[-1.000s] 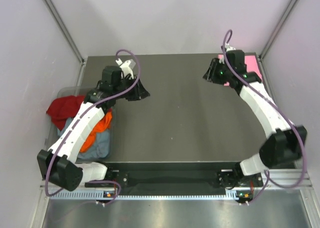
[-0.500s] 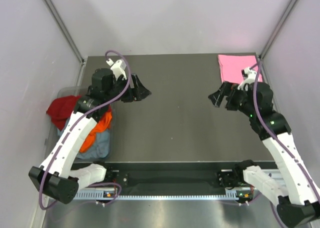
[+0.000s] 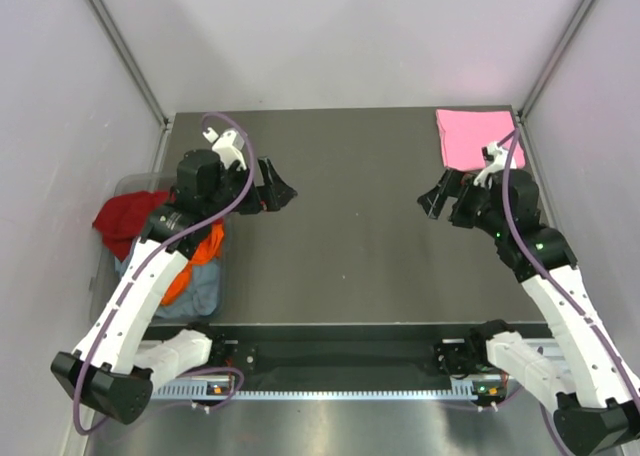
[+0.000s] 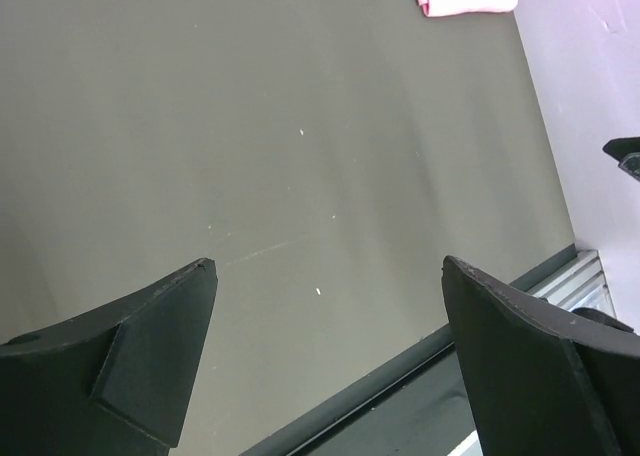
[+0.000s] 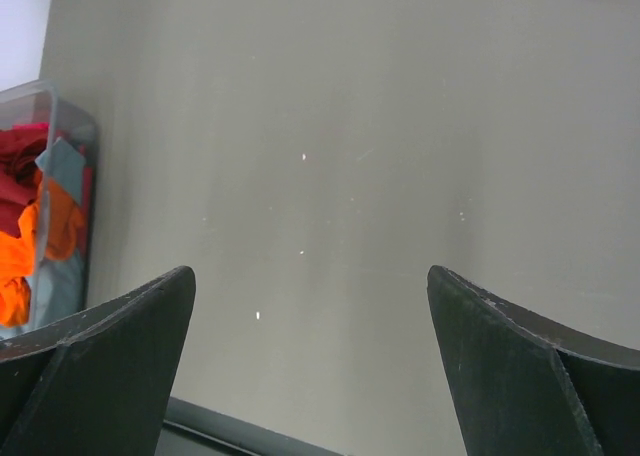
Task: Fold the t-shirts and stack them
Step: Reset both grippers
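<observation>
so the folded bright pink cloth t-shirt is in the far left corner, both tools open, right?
No: the folded bright pink cloth t-shirt is in the far right corner, per the top external view. Left tool and right tool are open.

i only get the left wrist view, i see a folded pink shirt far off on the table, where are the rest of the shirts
Observer: In a clear bin off the left edge of the table. It holds a red shirt, an orange shirt and a grey-blue shirt, piled unfolded.
Operator: ok and the right claw, got anything in it
Observer: No. The right claw is open and empty above bare table, just on the near side of the pink shirt.
</observation>
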Available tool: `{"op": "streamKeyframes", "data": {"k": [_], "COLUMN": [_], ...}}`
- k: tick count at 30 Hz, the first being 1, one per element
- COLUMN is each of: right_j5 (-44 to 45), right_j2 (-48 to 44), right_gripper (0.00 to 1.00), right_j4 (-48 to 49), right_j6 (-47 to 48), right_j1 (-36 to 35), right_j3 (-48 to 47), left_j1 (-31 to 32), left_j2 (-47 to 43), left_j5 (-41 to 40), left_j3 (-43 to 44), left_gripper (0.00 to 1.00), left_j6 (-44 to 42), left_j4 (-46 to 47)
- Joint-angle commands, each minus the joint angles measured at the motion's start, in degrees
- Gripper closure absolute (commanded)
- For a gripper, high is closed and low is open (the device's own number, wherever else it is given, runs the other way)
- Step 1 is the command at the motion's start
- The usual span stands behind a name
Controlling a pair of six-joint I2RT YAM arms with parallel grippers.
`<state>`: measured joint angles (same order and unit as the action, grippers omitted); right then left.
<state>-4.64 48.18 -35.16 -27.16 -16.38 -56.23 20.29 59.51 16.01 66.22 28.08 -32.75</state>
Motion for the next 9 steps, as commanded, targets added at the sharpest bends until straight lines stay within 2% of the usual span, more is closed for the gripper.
{"op": "streamKeyframes", "data": {"k": [1, 9], "right_j5": [-1.33, -1.60], "right_j2": [-1.60, -2.39], "right_gripper": [0.00, 0.00], "right_j4": [2.90, 3.16], "right_j6": [-2.11, -1.50], "right_j1": [-0.49, -0.49], "right_j3": [-0.38, -1.17], "left_j1": [-0.34, -0.34], "left_j2": [-2.46, -2.99], "left_j5": [1.47, 3.06], "left_j3": [-0.74, -1.35], "left_gripper": [0.01, 0.02], "left_j6": [-1.71, -1.79], "left_j4": [3.13, 5.07]}}
